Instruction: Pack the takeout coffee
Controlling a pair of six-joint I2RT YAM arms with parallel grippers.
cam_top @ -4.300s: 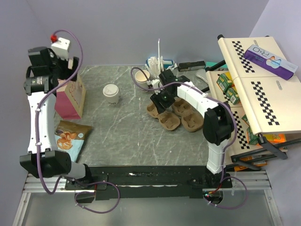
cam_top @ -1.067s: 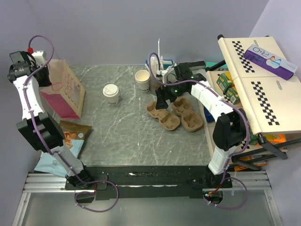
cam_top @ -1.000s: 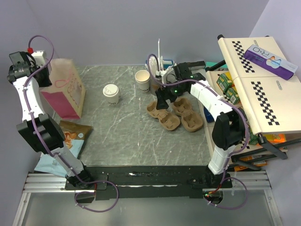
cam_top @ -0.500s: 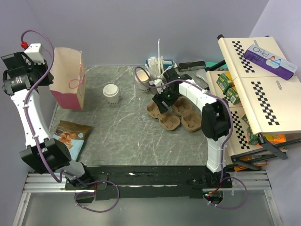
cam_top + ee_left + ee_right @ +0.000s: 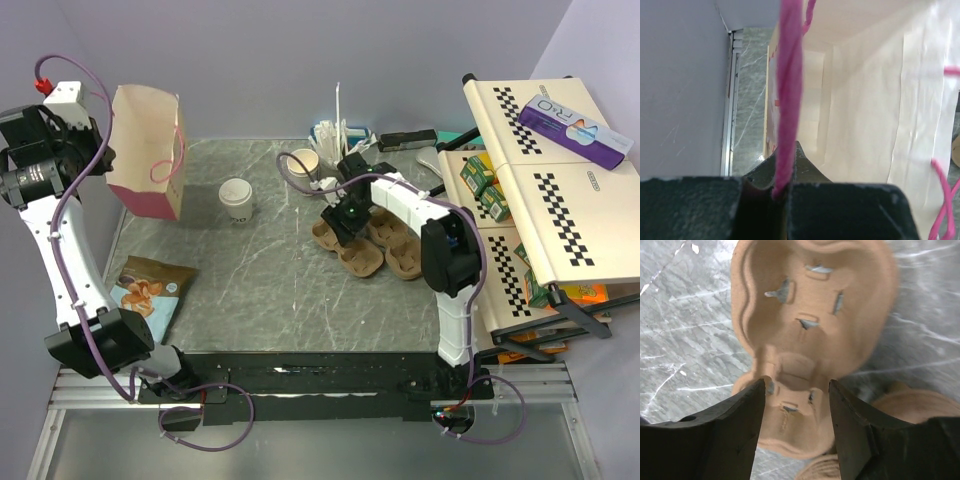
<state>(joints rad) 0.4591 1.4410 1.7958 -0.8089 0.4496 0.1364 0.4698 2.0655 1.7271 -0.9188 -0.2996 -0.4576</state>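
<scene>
Veined grey tabletop (image 5: 280,290); moulded pulp tray (image 5: 810,315); lidded cup (image 5: 236,199).

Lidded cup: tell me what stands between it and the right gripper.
Nothing visible does. The right gripper hangs over the cardboard tray with its fingers apart. The lidded cup stands to its left across bare table. The open paper cup stands farther back, off that line.

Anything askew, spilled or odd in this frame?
The paper bag hangs tilted in the air at the far-left corner of the table, carried by its paper rim pinched in the left gripper; a pink handle dangles free. Nothing is spilled: the lidded cup and open paper cup stand upright.
</scene>
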